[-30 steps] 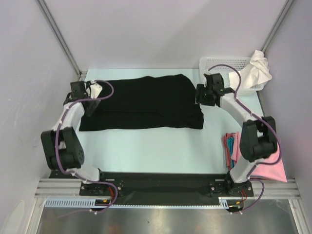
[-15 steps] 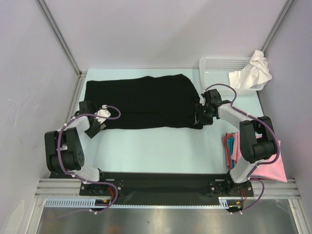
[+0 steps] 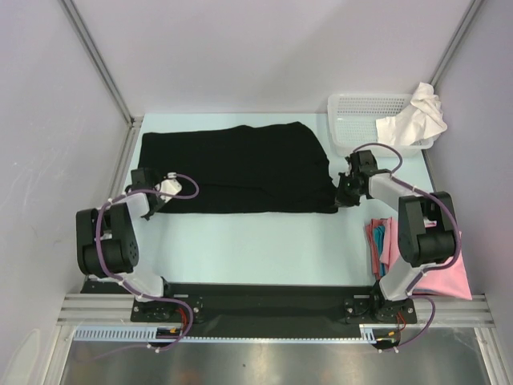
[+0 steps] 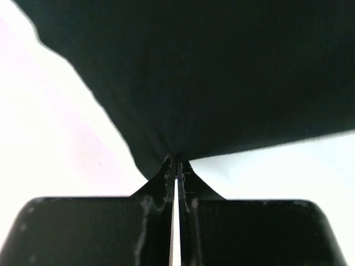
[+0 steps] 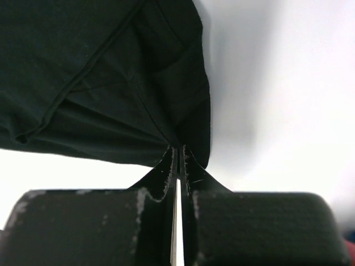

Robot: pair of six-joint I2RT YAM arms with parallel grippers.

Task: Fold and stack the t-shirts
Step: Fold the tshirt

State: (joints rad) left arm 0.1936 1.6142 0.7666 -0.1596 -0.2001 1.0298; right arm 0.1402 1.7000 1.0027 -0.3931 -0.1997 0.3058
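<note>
At the near corners of the black t-shirt (image 3: 236, 168), lying mid-table and half folded, the left gripper (image 4: 175, 160) and right gripper (image 5: 177, 148) are each pinching cloth. The pink and red t-shirts (image 3: 449, 281) are sitting stacked at right, while the white t-shirt (image 3: 421, 112) is hanging unfolded over the basket (image 3: 361, 108).

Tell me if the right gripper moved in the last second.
Yes. The right gripper drew back from the white basket toward its own base, to the edge of the black t-shirt.

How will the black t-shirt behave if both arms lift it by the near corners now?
Probably floppy: the black t-shirt bunches into creases where the left gripper and right gripper pinch it. The middle would likely sag between them. Thin pinches may slip.
</note>
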